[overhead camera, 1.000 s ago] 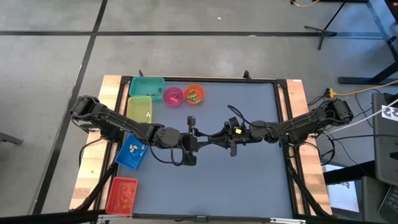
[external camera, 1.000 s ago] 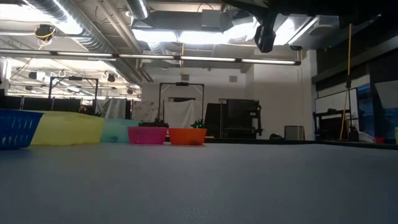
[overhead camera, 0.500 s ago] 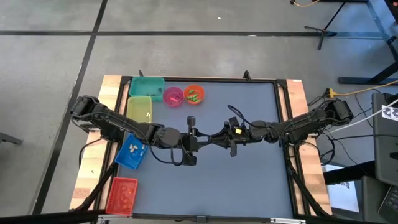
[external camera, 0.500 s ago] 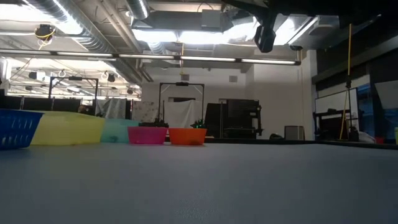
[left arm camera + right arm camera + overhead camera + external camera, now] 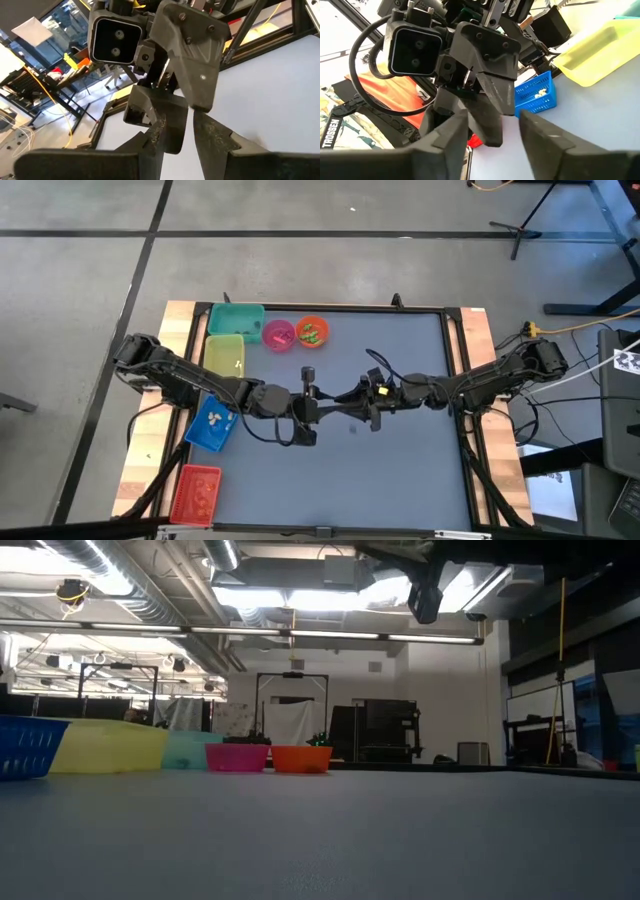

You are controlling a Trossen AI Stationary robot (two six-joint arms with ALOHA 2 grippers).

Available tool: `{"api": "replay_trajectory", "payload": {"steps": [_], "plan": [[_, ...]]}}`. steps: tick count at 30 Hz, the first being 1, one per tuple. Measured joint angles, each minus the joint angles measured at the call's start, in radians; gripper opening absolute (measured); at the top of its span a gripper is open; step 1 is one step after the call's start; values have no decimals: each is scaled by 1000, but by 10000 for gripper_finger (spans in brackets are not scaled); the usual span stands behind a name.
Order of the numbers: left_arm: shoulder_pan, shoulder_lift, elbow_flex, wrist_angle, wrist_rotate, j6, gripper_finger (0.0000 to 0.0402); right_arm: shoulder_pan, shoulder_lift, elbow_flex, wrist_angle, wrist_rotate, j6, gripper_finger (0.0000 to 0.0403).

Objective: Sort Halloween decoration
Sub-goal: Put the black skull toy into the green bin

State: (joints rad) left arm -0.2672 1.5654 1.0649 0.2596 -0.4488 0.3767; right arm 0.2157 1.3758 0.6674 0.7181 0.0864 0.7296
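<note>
Both arms meet tip to tip above the middle of the bench (image 5: pixel 400 470). Left gripper (image 5: pixel 322 408) jaws stand a little apart, nothing visibly clamped. Right gripper (image 5: pixel 345 402) jaws apart, a clear gap between the fingers (image 5: pixel 547 145). Trinkets (image 5: pixel 313 333) sit in the orange bowl (image 5: pixel 312 332), more in the pink bowl (image 5: pixel 278 334), yellow bin (image 5: pixel 224 354), blue bin (image 5: pixel 211 423) and red bin (image 5: pixel 196 493) along the bench's left side. Teal bin (image 5: pixel 236 318) at the far corner.
</note>
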Motion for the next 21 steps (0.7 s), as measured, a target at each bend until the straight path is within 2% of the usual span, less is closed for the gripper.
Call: {"api": "replay_trajectory", "payload": {"steps": [5,11,14,17,21], "plan": [[0,0,0,0,-1,0,84,0,0,0,-2,0,0,215],[-1,0,0,-2,-1,-7,85,0,0,0,-21,-35,-39,219],[-2,0,0,-3,-2,-38,85,-12,0,0,-20,-131,-62,216],[-3,0,1,-8,4,-111,85,-35,-15,0,-28,-275,-64,214],[-3,0,3,-34,4,-215,85,-56,-58,0,-99,-413,-61,214]]}}
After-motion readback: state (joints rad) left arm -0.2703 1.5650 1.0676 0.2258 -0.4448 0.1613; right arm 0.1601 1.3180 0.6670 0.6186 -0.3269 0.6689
